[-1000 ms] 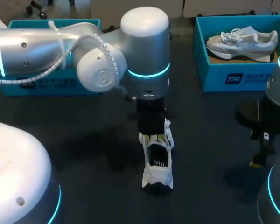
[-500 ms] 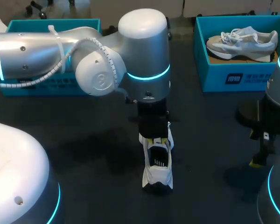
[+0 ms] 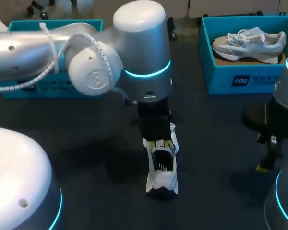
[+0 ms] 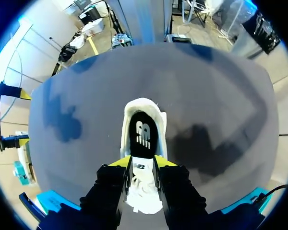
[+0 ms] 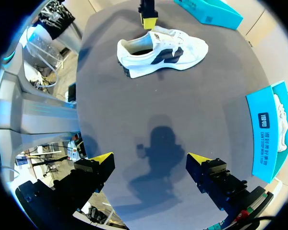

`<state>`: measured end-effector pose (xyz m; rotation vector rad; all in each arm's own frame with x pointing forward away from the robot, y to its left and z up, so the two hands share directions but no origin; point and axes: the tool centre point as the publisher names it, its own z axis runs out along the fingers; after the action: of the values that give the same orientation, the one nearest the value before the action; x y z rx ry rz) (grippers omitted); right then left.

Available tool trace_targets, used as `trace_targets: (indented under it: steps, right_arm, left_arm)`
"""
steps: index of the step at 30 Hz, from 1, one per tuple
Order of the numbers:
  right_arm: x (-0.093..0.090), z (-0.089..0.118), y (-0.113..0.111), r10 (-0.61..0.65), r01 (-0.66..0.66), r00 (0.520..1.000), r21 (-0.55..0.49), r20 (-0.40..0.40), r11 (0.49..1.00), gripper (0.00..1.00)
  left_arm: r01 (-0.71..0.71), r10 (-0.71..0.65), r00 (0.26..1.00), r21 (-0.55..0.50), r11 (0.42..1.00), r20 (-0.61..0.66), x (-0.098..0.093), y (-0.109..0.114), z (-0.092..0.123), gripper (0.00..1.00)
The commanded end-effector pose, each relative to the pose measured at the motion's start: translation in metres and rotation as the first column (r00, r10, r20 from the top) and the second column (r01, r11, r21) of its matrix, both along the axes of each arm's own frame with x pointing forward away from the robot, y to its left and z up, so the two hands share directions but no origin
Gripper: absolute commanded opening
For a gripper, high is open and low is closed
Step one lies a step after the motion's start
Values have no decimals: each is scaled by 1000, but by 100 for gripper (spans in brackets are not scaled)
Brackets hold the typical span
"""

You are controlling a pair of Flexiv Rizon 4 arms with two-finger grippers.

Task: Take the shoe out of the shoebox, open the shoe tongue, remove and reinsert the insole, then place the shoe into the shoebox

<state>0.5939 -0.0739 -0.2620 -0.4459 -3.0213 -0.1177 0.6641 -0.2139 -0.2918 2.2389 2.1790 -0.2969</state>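
Head view: the left arm (image 3: 139, 57) housing has drifted toward upper left; the left gripper (image 3: 159, 143) stays pinched on the tongue (image 4: 143, 187) of the shoe (image 3: 162, 175), standing lower centre on the table (image 3: 86, 143). Tongue-opening judged under way. Idle at lower right, the right gripper (image 5: 150, 165) is spread.

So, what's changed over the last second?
The left arm drifted slightly left in the head view, while the left pincer stayed shut on the tongue. The shoe, the open right pincer and the second shoe in its box kept their places.
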Motion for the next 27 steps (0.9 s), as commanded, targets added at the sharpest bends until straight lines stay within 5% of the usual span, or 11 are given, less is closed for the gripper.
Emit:
trace_targets:
  steps: [1, 5, 7, 13, 15, 27]
  right_arm:
    - [-1, -1, 0, 0, 0, 1000, 0, 1, 1000, 100]
    - [-1, -1, 0, 0, 0, 1000, 0, 1, 1000, 100]
    - [-1, -1, 0, 0, 0, 1000, 0, 1, 1000, 100]
    - [-1, -1, 0, 0, 0, 1000, 0, 1, 1000, 100]
    - [-1, -1, 0, 0, 0, 1000, 0, 1, 1000, 100]
    - [-1, -1, 0, 0, 0, 1000, 0, 1, 1000, 100]
  left_arm:
    - [-24, 24, 999, 2, 1000, -22, -3, 10, 13, 27]
    - [-53, 54, 997, 21, 998, -51, -6, 14, 22, 39]
    - [-87, 89, 994, 40, 995, -69, -6, 15, 28, 100]
    - [-165, 179, 976, 117, 979, -125, -9, 18, 43, 100]
    - [-170, 178, 983, 138, 976, -51, -14, 18, 51, 100]
    - [-170, 178, 983, 138, 976, -51, -14, 18, 51, 100]
